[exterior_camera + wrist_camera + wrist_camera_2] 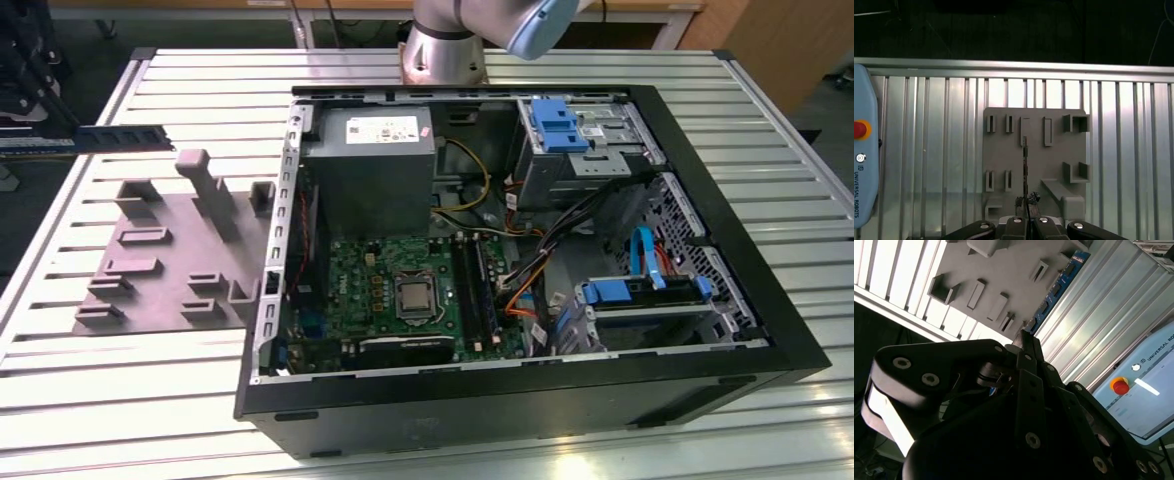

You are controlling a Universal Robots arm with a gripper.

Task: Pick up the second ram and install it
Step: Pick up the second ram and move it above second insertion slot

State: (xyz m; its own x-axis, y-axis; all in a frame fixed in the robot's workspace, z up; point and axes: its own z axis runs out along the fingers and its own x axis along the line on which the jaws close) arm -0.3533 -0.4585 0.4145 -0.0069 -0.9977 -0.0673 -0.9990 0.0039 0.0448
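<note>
The second ram [127,137] is a thin dark stick with a blue-green edge, held level in the air above the table at the exterior view's far left. My gripper [24,125] is shut on the middle of it. In the second wrist view the fingers meet at the gripper [1026,337] and the ram [1056,287] runs out beyond them. The first wrist view shows the ram [1025,165] edge-on, reaching out from the gripper [1026,204] over the grey holder [1034,150]. The black motherboard slots [474,292] lie inside the open computer case [534,400].
The grey moulded holder [174,250] with upright posts lies on the slatted metal table [134,400] beside the case. A silver power-supply box [371,165], cables and blue drive brackets [627,292] crowd the case. A teach pendant [864,160] with a red button rests on the table.
</note>
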